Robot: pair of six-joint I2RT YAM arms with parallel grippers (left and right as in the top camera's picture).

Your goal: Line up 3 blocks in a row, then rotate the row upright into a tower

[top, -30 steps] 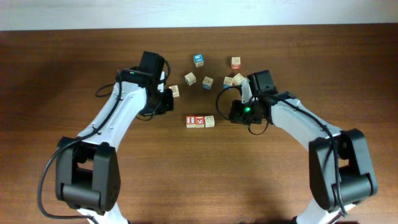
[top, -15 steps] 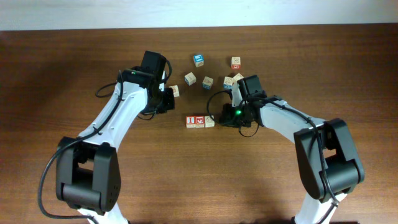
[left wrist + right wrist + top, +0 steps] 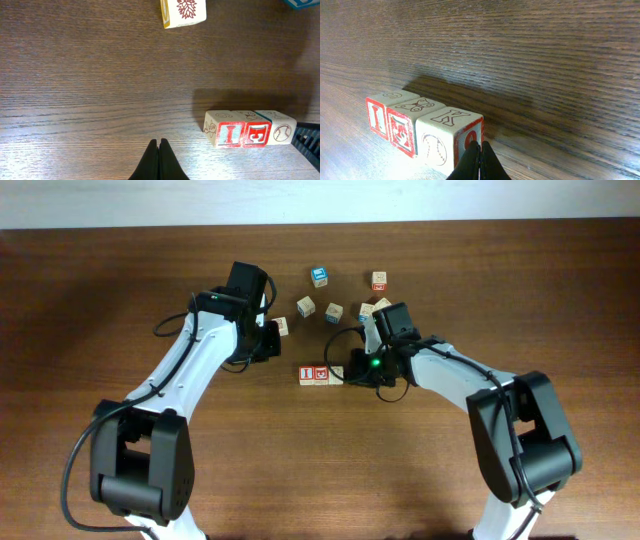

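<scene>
At overhead centre, three small pale wooden printed cubes [image 3: 321, 374] sit touching in a row on the grained brown wooden table [image 3: 150, 260]. The right gripper [image 3: 476, 152], pinched together and empty, is at the end cube's corner. The left gripper [image 3: 159, 150] is likewise closed and empty, apart from the row.

The left gripper [image 3: 159, 149] is at the bottom edge, its two black fingers pressed together and holding nothing. To the right, three blocks [image 3: 248, 129] lie in one row on the wooden table [image 3: 75, 75], touching each other. They show a red I, a red E and a baseball drawing. At the top edge, well apart, lies another block [image 3: 183, 11] with a red leaf print.
</scene>
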